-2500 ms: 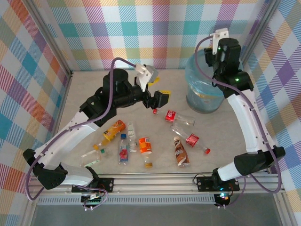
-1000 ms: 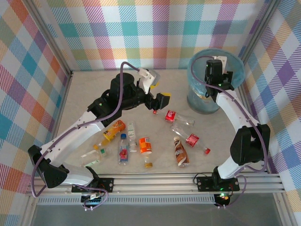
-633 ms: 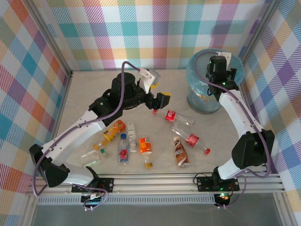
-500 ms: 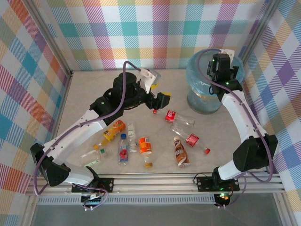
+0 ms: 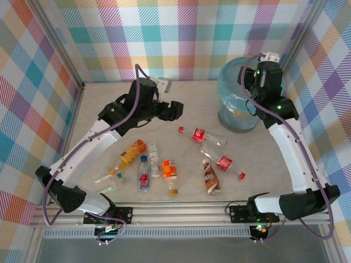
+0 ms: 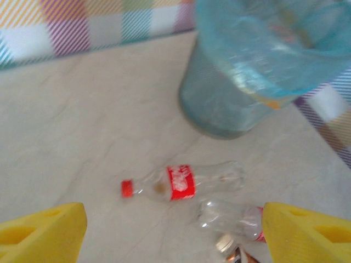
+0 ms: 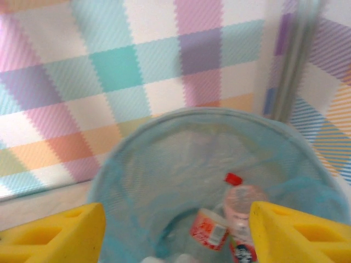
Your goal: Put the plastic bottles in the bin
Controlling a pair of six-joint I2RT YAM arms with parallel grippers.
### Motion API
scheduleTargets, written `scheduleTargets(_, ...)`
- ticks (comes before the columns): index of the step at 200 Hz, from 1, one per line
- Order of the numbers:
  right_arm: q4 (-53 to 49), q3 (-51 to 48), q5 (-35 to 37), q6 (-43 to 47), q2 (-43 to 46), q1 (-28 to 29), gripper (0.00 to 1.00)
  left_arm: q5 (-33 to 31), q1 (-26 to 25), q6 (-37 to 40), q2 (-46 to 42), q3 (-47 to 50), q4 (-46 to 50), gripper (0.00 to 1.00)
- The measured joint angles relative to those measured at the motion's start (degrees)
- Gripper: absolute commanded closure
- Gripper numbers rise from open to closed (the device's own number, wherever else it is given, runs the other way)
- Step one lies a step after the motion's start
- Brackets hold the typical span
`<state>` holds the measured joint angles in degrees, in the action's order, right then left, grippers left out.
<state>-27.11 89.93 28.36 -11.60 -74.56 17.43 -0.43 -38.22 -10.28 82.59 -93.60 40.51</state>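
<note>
- Pastel checked walls [image 5: 164, 38] close in three sides of a pale marbled bench [image 5: 104, 115].
- Bin [image 5: 237, 119] stands at 2 o'clock on the bench, with a translucent blue liner [image 7: 164, 164] folded over its rim.
- Down inside the bin lies a pink bottle [image 7: 241, 204] with a red cap, and a red-labelled bottle [image 7: 209, 227] just beside it.
- Right gripper [image 7: 175, 230] hangs over the bin mouth with its yellow fingers spread wide and nothing between them.
- Left gripper [image 5: 174, 109] hovers near bench centre, pointing toward 3 o'clock, its jaws apart and empty.
- Clear red-label bottle [image 5: 200, 134] lies on its side at the left gripper's 5 o'clock, cap toward 9 o'clock. A second clear bottle [image 5: 219, 160] lies near it, closer to the bench's front edge.
- Brown bottle [image 5: 210, 178] lies flat at 5 o'clock.
- From 6 round to 7 o'clock an orange-label bottle [image 5: 169, 170], a blue-capped bottle [image 5: 143, 174] and an orange bottle [image 5: 133, 151] all lie flat on the bench, well apart from the bin.
</note>
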Motion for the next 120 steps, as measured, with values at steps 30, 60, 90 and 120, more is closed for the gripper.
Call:
scheduleTargets(30, -0.76, 0.17, -3.02, 0.02, 1.55, 6.95, 0.31, 0.02, 6.47, -3.50, 1.49, 0.61, 8.20, 0.17)
scheduleTargets(60, -0.83, -1.53, -7.54, 0.00, 1.57, 12.11, 0.32, 0.83, 14.91, -3.21, 2.14, 4.39, 13.77, 0.16)
scheduleTargets(90, -1.01, -6.14, -12.11, -0.26, 1.55, 14.69, 0.32, -1.16, 21.70, 3.96, 4.50, 8.02, 18.25, 0.08)
scheduleTargets(120, -1.09, -9.35, -15.43, -0.68, 1.55, 15.26, 0.32, -5.60, 23.21, 15.80, 5.77, 12.94, 19.58, 0.06)
